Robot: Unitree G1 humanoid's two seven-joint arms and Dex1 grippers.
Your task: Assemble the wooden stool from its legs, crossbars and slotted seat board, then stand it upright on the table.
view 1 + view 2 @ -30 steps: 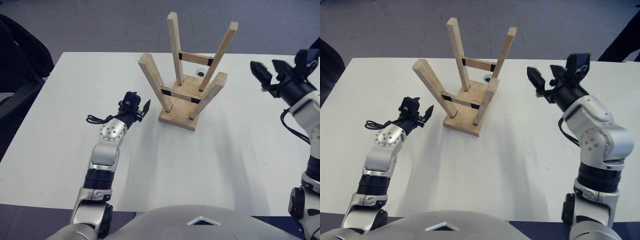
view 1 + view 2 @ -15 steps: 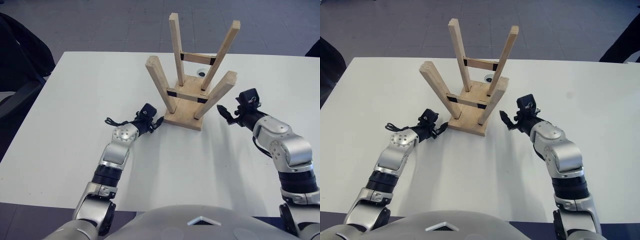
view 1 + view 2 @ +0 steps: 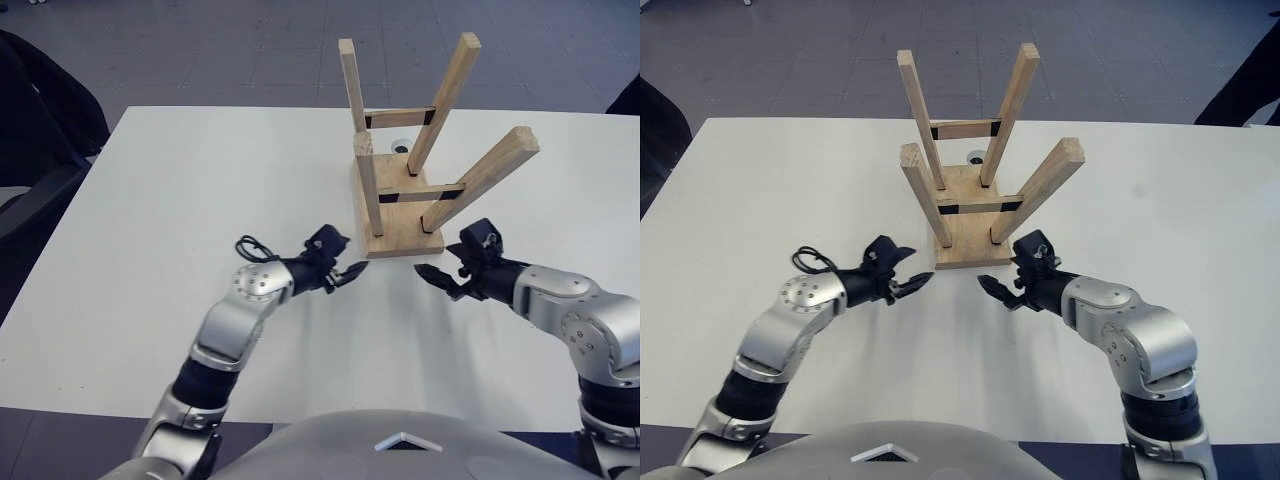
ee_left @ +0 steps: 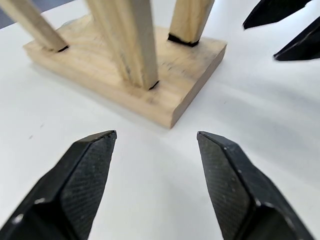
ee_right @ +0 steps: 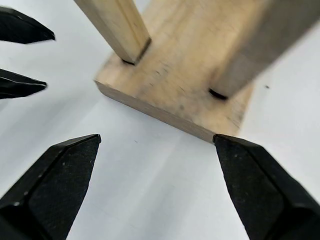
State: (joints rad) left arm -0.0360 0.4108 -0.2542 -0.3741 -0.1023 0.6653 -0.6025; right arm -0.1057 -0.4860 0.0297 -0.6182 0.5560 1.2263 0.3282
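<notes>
The wooden stool (image 3: 400, 190) stands upside down on the white table, its seat board (image 3: 970, 255) flat on the surface and its legs and crossbars pointing up. My left gripper (image 3: 345, 272) is open just off the board's near left corner, touching nothing. Open too, my right gripper (image 3: 432, 275) sits off the near right corner. In the left wrist view the board's edge (image 4: 185, 60) lies just beyond my open left gripper (image 4: 156, 137). The right wrist view shows the board (image 5: 185, 65) close ahead of my open right gripper (image 5: 157, 140).
A round hole (image 3: 400, 147) is set in the table (image 3: 180, 180) behind the stool. A dark chair (image 3: 40, 130) stands off the table's left side. Bare tabletop stretches to the left and in front of the stool.
Both grippers have come in low to the board's near edge, facing each other. The stool has turned on the table, and its near edge now faces me squarely.
</notes>
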